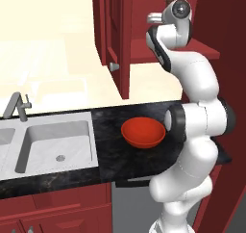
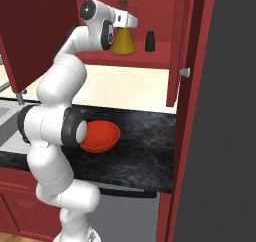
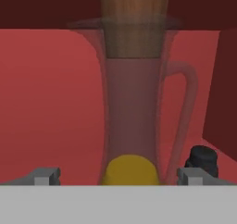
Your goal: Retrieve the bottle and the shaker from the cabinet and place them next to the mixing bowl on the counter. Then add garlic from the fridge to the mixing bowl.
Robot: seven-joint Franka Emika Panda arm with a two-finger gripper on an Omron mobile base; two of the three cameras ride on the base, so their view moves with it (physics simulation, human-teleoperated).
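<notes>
Reaching into the open cabinet [image 2: 175,36], the tool [image 3: 118,174] stands wide, its two tips either side of the bottle [image 3: 132,112] and not yet touching it. In the hand view the clear neck rises through the middle of the frame, with the yellow base low at centre and the brown stopper at the top. A good grasp looks to depend on keeping the neck centred between the tips, going a little further in, and closing gently on the slim neck, not the sloping cone, where the jaws could slide. The thin side handle, just right of the neck, should stay clear of the right tip.

The shaker [image 3: 202,159] sits at the lower right of the hand view, near the bottle, so a straight pull back seems safer than a sideways swing. In the right base view both stand on the red shelf at the upper middle of the frame.

Glass here is smooth and see-through; the shaker is matt black and roughly cylindrical. The mixing bowl [image 1: 142,132], glossy red-orange and shallow, rests at the centre of the left base view on the black marbled desk [image 1: 108,119], right of the steel sink [image 1: 57,143].
</notes>
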